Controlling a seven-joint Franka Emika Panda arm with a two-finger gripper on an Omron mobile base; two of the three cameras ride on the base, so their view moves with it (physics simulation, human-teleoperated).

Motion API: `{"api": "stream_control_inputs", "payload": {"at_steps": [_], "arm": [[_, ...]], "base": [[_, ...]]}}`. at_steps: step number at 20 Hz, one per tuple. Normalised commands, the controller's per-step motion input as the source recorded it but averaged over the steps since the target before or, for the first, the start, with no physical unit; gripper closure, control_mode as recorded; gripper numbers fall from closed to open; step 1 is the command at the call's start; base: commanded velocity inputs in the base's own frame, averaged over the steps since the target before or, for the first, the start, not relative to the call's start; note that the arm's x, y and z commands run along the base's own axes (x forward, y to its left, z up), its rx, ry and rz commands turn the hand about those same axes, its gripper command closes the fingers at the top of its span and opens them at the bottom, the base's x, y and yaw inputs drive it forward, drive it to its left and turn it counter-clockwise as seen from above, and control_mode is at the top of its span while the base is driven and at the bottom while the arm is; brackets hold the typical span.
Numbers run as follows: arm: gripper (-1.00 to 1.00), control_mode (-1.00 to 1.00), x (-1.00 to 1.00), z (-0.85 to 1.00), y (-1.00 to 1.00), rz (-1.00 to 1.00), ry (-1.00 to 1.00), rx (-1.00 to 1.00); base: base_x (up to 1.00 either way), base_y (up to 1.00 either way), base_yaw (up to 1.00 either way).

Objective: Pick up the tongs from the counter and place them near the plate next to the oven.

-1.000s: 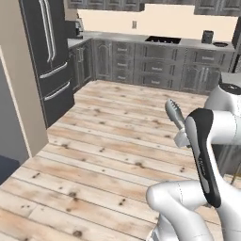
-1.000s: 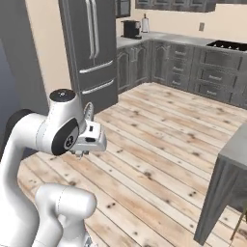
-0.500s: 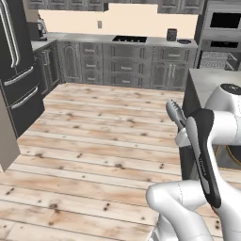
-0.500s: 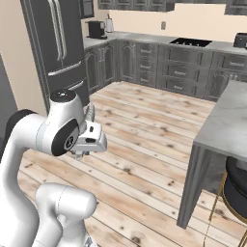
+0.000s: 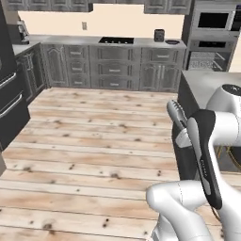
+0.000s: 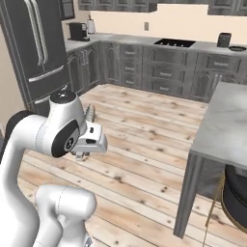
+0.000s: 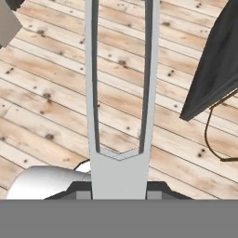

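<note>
Two narrow grey arms of the tongs run straight up the hand view from the joined end at the bottom, where the fingers are clamped on them; the dark pads flank that joined end low in the picture. The tongs are carried in the air over the pale wooden floor, well apart from any table.

From the left base view, the ridged tips of the tongs stick up and to the left past the white and dark arm, and the fingers themselves are hidden behind the hand. This view looks across the floor to the far table, a light grey stone top over dark grey cabinets, with the black cooktop set into it. Right of the cooktop stands a small dark toaster, and right of that lies the plate, just beside the wall oven.

The right base view shows the same far table from the other side, with the toaster and the plate at the right edge. It adds the tall fridge on the left and a coffee machine on the corner of the table. A grey island top fills the right foreground. Here the tongs show as a thin grey sliver rising beside the white hand.
</note>
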Motion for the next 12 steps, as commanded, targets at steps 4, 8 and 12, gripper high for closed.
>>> {"api": "stream_control_inputs", "payload": {"at_steps": [4,8,12], "arm": [[1.00,1.00,0.00,0.00,0.00,0.00,0.00,0.00],[1.00,1.00,0.00,0.00,0.00,0.00,0.00,0.00],[1.00,1.00,0.00,0.00,0.00,0.00,0.00,0.00]], "base": [[0.89,0.38,-0.19],[0.98,0.36,-0.21],[1.00,0.26,-0.24]]}}
